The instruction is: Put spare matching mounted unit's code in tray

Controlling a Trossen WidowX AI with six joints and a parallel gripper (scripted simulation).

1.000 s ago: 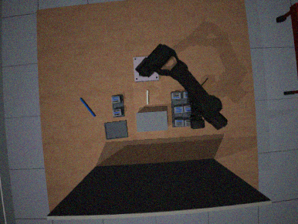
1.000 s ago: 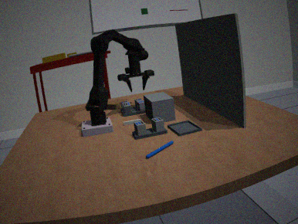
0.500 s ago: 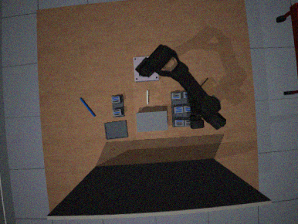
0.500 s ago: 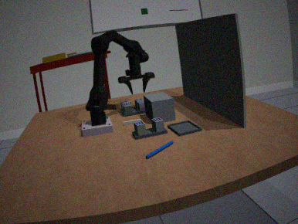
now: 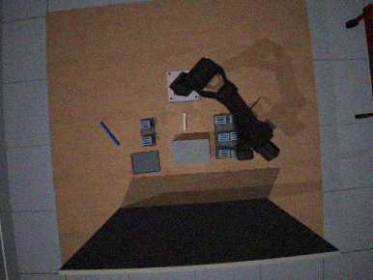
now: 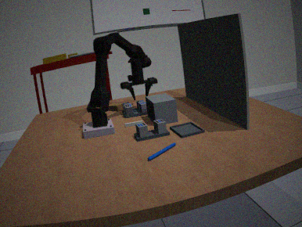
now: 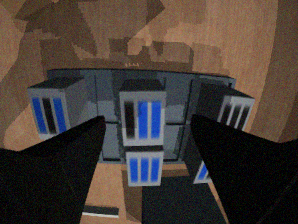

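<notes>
arm bent over, fingers part-open, empty

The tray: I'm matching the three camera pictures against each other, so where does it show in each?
Top: the tray lies left of the grey block, lower centre.
Exterior: the tray lies right of the grey block.
Wrist: not identifiable.
Shared landmark: the grey block.
</notes>
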